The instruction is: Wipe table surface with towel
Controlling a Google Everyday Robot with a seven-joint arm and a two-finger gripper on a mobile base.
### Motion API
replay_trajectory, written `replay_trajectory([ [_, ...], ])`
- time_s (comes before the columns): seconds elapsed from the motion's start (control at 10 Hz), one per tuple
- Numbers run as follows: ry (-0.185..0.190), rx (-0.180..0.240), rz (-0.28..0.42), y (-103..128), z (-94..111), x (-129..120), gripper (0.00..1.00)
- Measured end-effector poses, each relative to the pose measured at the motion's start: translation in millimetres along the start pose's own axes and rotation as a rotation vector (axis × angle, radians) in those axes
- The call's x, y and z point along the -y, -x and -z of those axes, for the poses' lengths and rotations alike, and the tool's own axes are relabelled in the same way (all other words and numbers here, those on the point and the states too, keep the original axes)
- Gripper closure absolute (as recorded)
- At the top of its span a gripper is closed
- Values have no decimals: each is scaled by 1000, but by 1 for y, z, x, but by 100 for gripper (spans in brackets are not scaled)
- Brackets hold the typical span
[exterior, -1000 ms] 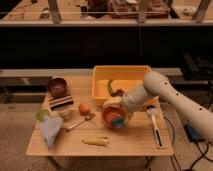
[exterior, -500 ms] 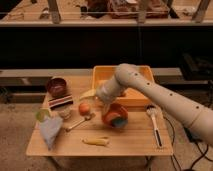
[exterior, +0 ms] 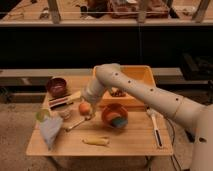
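At the left near corner of the table surface (exterior: 131, 144) lies the towel (exterior: 50, 132), a limp pale grey-blue triangle. Its long axis runs far to near, with the broad end on the far side and the point aimed at the near edge. A small yellow-green round item (exterior: 42, 114) touches its far end. Farther back stands a dark red bowl (exterior: 57, 86), and a striped block (exterior: 65, 101) lies between bowl and towel, a little to the right. Right of the towel a wooden spoon (exterior: 75, 124) lies aslant, with a round orange fruit (exterior: 84, 108) just beyond it. The gripper (exterior: 90, 114) hangs just beside that fruit, jaws spread, well apart from the towel; spoon and fruit lie between them. Toward the near edge rests a yellowish oblong item (exterior: 96, 141). Next comes an orange bowl (exterior: 107, 111) holding something blue (exterior: 119, 121), the yellow-orange bin (exterior: 144, 75) behind it. A white-handled utensil (exterior: 156, 131) lies at the right.
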State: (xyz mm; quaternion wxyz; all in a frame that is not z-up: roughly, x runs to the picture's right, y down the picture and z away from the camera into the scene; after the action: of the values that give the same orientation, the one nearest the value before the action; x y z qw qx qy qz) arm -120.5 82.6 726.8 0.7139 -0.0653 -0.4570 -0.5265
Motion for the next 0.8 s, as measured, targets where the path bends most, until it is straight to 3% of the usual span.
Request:
replay_trajectory([
  [0.2, -2, -3, 9, 2, -2, 3, 20],
  [0.4, -14, -49, 27, 8, -8, 11, 20],
  [0.8, -19, -82, 73, 19, -63, 71, 20],
])
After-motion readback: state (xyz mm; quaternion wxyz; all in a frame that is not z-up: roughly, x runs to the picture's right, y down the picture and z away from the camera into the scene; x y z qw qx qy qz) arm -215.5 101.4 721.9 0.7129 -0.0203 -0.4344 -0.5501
